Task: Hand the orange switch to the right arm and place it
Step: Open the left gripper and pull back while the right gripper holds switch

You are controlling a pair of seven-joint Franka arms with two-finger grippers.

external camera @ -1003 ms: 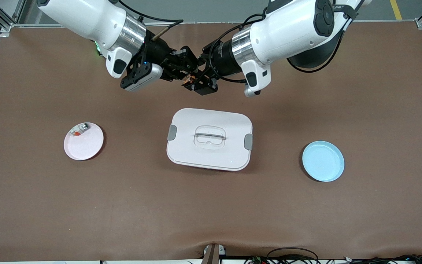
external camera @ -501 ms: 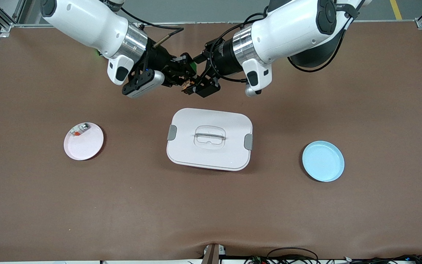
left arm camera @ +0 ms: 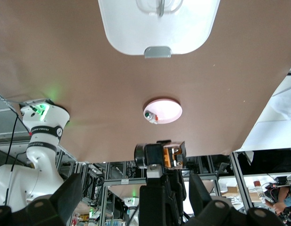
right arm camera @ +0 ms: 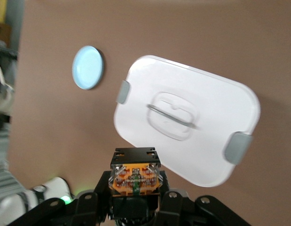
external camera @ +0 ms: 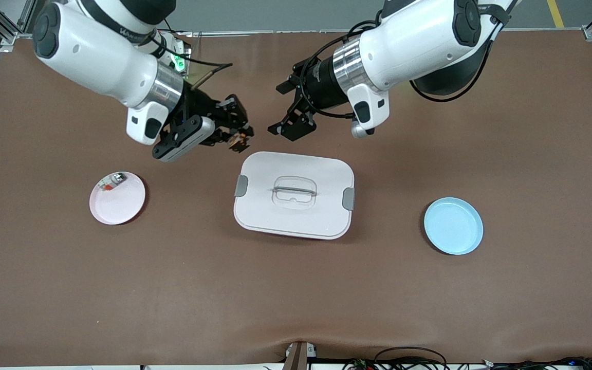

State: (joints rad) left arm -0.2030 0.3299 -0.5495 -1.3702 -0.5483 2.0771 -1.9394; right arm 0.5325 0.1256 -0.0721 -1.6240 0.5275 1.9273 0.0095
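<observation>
My right gripper (external camera: 238, 142) pinches the switch (right arm camera: 135, 179), a small black block with an orange face, in the air just off the white box (external camera: 294, 195). My left gripper (external camera: 290, 114) hangs spread wide, holding nothing.

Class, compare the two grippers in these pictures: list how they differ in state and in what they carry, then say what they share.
The left gripper has its jaws open; the right gripper is shut.
The left gripper holds nothing; the right gripper grips the orange switch.
The left gripper hangs over bare table; the right gripper is by the corner of the white lidded box.
Both are black two-finger grippers on white arms, up in the air.
</observation>
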